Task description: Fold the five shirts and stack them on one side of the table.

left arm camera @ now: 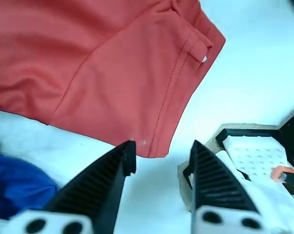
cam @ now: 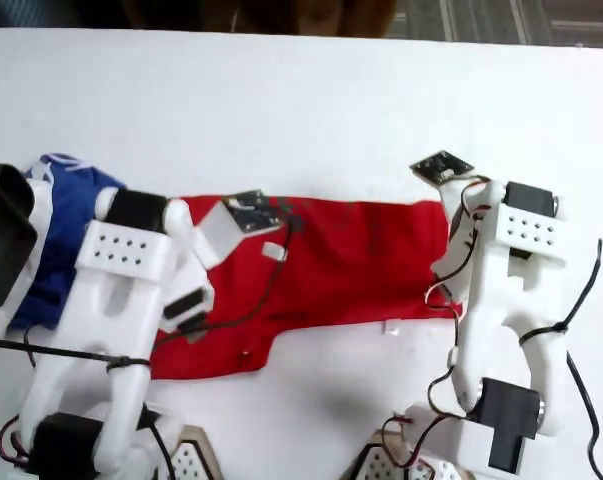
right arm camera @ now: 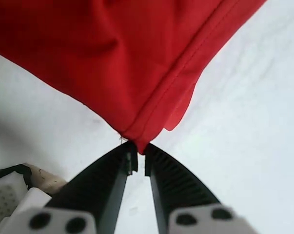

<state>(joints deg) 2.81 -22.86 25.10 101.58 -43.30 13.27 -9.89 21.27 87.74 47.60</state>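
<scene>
Here, the red shirt is spread across the counter (a blue shirt is bunched beside it); its corner is pinched by the right gripper, and the left gripper is held open, empty.

Bright, even light bleaches the table; soft shadows lie beneath both arms, and grey shade spreads under the red shirt ahead of the right gripper

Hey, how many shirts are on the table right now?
2. The red shirt lies spread across the middle of the table. The blue shirt is bunched beside it, at the high view's left side. More may be hidden or out of frame.
</scene>
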